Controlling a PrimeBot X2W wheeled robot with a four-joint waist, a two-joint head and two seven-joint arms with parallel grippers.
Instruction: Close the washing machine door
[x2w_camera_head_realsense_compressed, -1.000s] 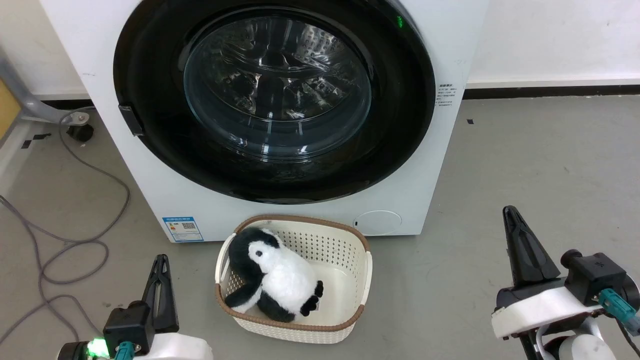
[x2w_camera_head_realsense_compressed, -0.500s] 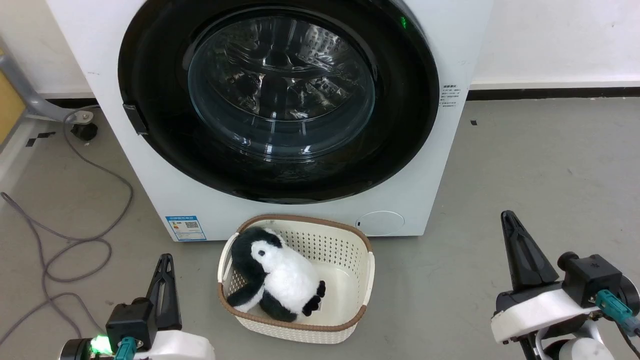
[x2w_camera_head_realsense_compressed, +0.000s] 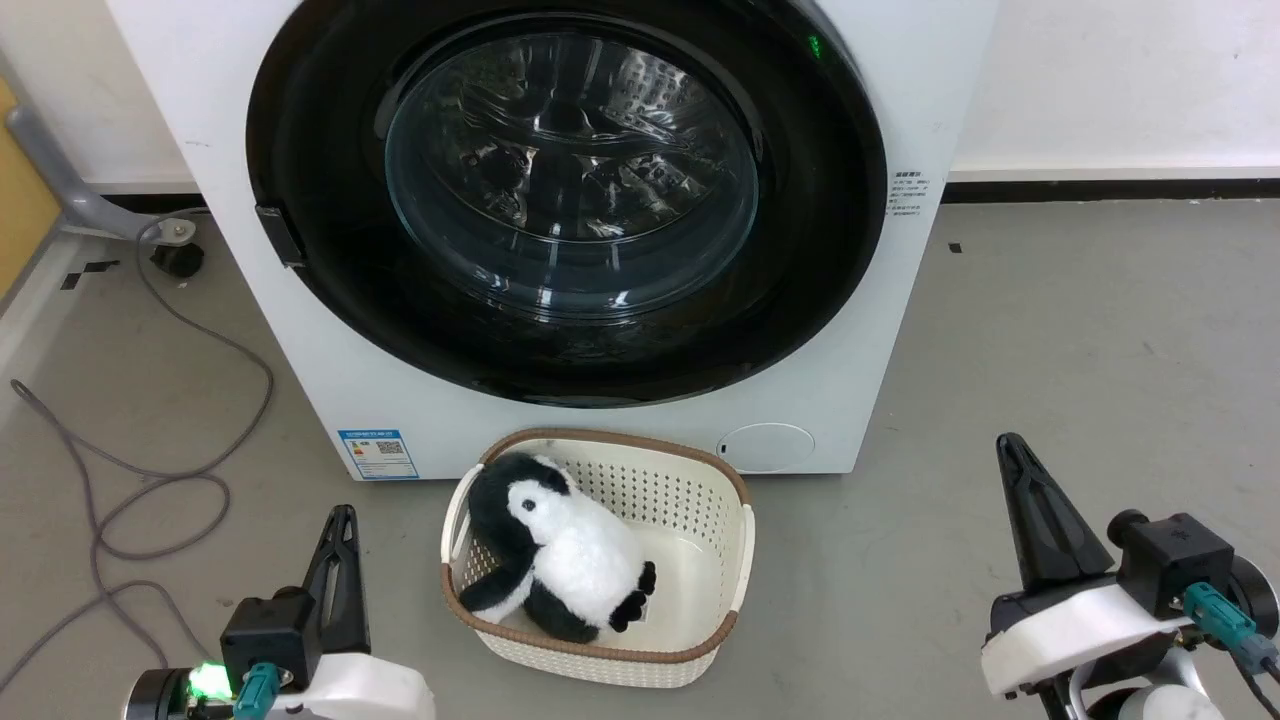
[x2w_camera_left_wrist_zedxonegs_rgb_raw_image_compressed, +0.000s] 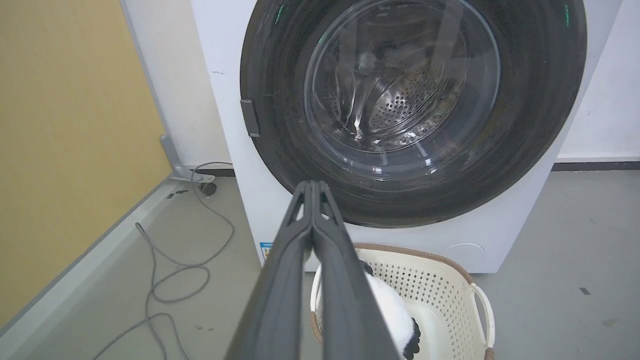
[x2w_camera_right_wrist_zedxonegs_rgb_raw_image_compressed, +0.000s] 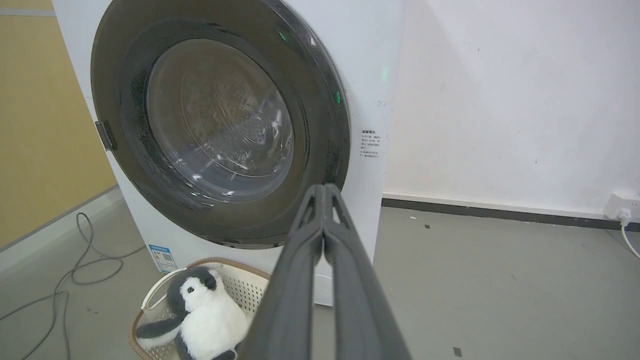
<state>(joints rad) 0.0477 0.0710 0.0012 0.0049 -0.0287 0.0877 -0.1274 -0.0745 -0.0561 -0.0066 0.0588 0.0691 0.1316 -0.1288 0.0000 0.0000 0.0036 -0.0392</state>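
The washing machine door (x2w_camera_head_realsense_compressed: 570, 190) looks flush against the machine, beyond the basket (x2w_camera_head_realsense_compressed: 610, 441). My left pincer (x2w_camera_head_realsense_compressed: 342, 520) and right pincer (x2w_camera_head_realsense_compressed: 1010, 450) are closed, empty, low and near. Any confirming push belongs beside the left-edge catch (x2w_camera_head_realsense_compressed: 279, 235).

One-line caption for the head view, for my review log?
The washing machine door looks shut; left gripper and right gripper sit low, both closed, flanking a basket holding a plush penguin.
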